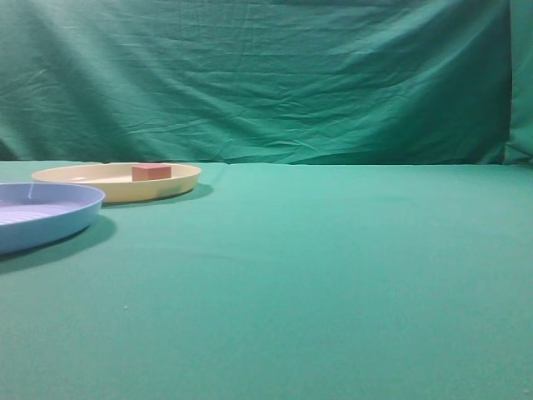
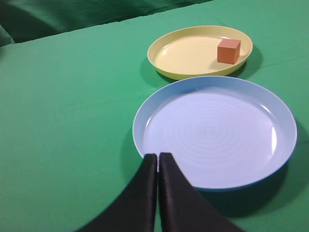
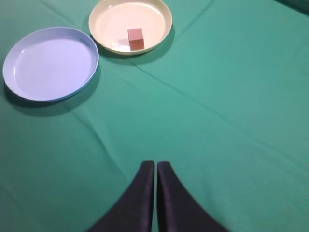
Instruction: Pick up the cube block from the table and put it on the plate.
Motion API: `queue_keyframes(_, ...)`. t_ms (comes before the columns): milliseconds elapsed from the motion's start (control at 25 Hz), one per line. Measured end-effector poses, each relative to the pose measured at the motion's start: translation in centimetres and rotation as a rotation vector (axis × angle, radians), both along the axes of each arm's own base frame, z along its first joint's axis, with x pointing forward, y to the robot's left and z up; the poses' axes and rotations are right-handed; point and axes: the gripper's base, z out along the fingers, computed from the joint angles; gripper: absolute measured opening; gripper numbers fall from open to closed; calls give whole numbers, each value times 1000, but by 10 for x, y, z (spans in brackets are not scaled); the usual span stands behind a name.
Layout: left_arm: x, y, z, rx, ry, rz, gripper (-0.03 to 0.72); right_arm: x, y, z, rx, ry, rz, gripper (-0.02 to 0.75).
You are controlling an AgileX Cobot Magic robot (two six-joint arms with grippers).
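Green table (image 1: 333,275), both grippers closed, empty

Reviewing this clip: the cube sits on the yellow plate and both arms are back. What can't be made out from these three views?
- Exterior view: neither arm appears; the blue plate is cut by the left edge.
- Exterior view: the yellow plate rim hides the bottom of the cube.
- Wrist views: only the left gripper and right gripper fingers show, cut by the bottom edge.

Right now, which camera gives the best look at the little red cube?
The left wrist view: the cube block looks largest there, with its top and two faces visible on the cream plate. The right wrist view shows it smaller, from above. The exterior view shows only its upper part behind the rim.
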Motion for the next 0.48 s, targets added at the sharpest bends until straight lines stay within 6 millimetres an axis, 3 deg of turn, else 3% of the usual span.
queue_keyframes(240,0,0,0,0,0,0,0,-21,-42,-34,141,-196,-186,0)
queue_keyframes(480,0,0,0,0,0,0,0,-37,-71,-93,213,-292,-418,0)
